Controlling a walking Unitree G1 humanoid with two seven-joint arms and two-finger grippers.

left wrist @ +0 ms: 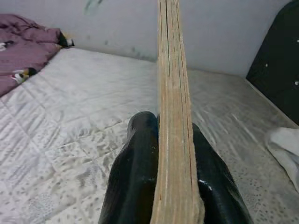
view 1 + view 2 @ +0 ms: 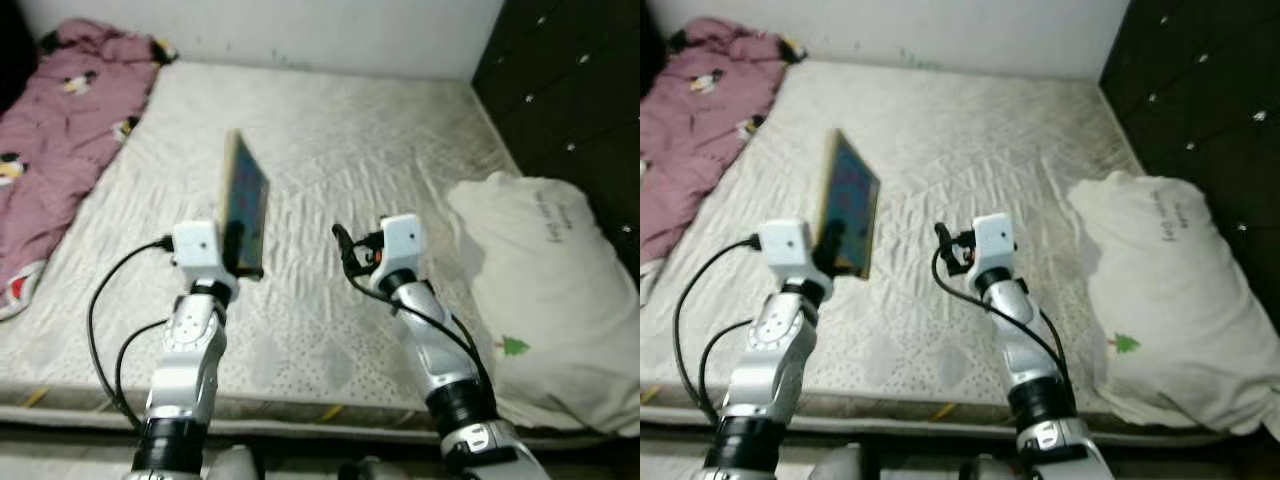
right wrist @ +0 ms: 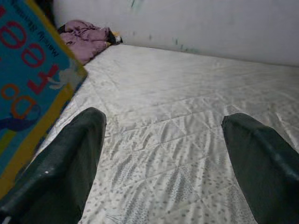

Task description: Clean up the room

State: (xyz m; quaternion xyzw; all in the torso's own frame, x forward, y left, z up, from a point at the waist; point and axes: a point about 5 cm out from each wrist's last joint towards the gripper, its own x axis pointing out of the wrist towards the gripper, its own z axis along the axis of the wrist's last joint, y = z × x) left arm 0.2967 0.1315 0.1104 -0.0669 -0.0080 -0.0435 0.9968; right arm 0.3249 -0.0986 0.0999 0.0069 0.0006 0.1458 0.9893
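Observation:
My left gripper (image 2: 242, 252) is shut on the lower edge of a thin blue book (image 2: 244, 203) and holds it upright, on edge, above the quilted mattress (image 2: 330, 150). The left wrist view looks along the book's tan page edge (image 1: 173, 116), pinched between both black fingers (image 1: 138, 172). Just to the right of the book, my right gripper (image 2: 345, 250) hangs open above the mattress with nothing in it. Its two fingers (image 3: 65, 163) stand wide apart in the right wrist view, and the book's blue cover with red letters (image 3: 28, 79) shows beside them.
A pink blanket (image 2: 60, 130) with cartoon prints lies bunched on the mattress's far left. A white pillow (image 2: 545, 290) rests at the right edge. A dark padded headboard (image 2: 575, 90) stands beyond it, and a pale wall (image 2: 300, 25) runs behind.

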